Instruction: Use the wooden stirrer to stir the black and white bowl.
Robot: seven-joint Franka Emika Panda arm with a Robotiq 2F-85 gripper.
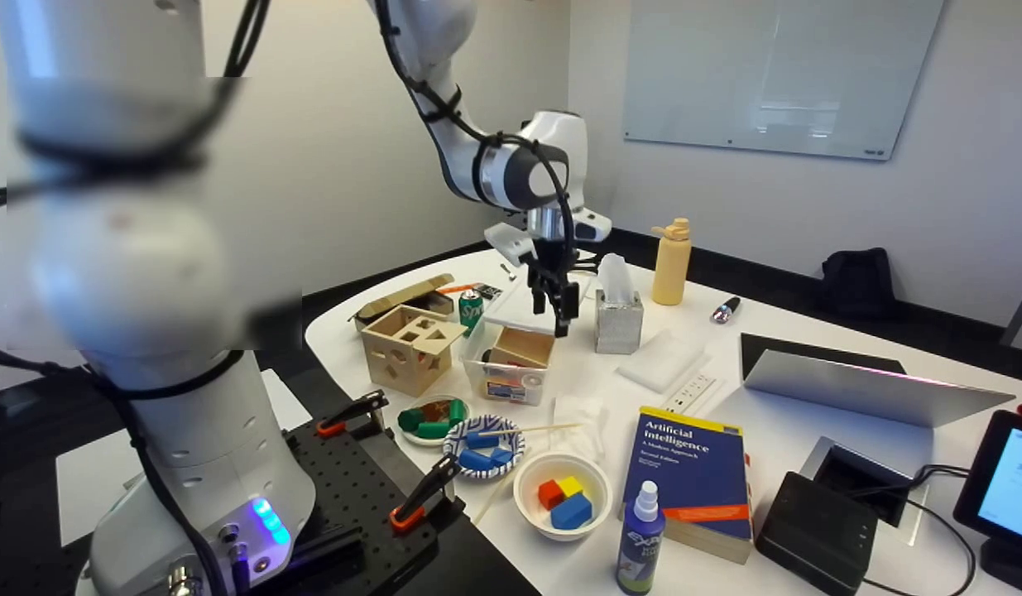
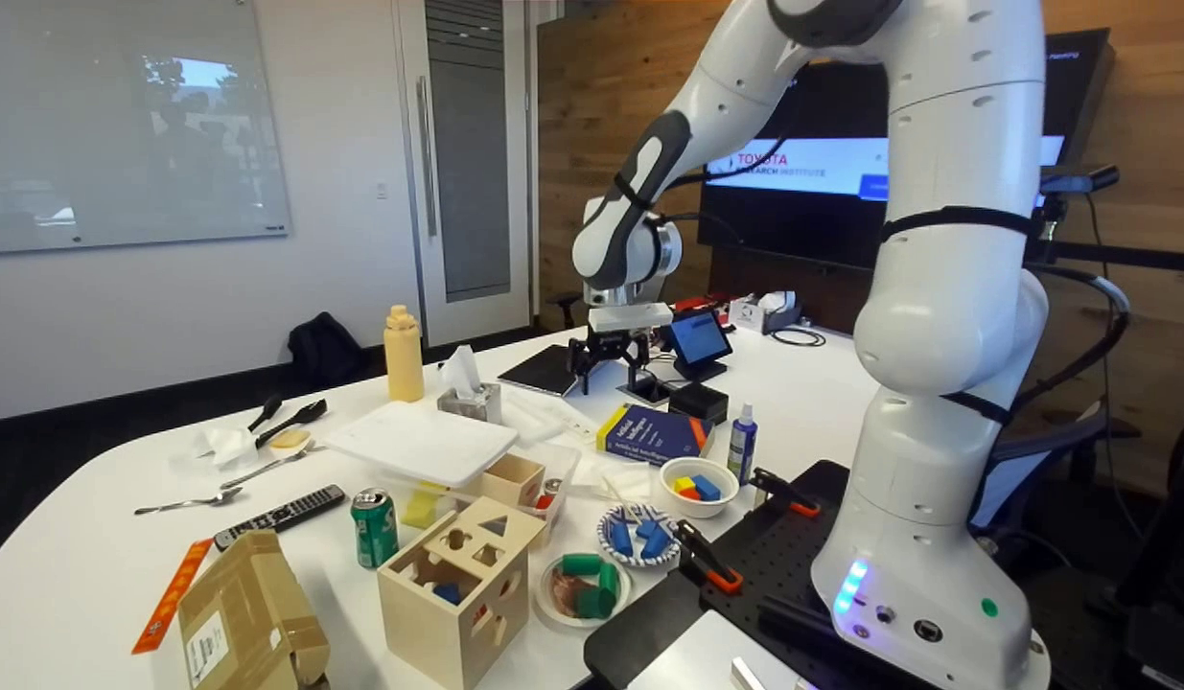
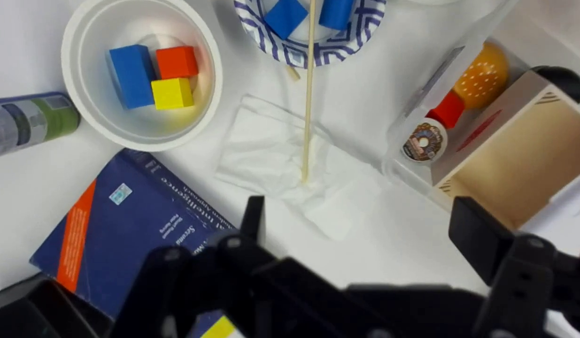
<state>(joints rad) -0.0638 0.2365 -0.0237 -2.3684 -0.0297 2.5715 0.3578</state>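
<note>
The wooden stirrer (image 3: 308, 108) is a thin pale stick. It rests across the rim of a small dark-blue and white patterned bowl (image 3: 336, 57), with its free end over a white tissue. The stirrer also shows in an exterior view (image 1: 539, 429). The bowl holds blue blocks and shows in both exterior views (image 1: 451, 444) (image 2: 608, 537). My gripper (image 3: 358, 206) is open and empty, its fingers wide apart above the table. It shows in both exterior views (image 1: 552, 317) (image 2: 611, 377), well apart from stirrer and bowl.
A white bowl (image 1: 523, 501) with coloured blocks stands beside the patterned bowl. Another pale stick (image 1: 496, 495) lies between them. A blue book (image 3: 144, 234), a spray bottle (image 1: 640, 538), a clear bin (image 3: 412, 180), a wooden shape box (image 1: 395, 372) and a tissue box (image 1: 618, 323) surround the area.
</note>
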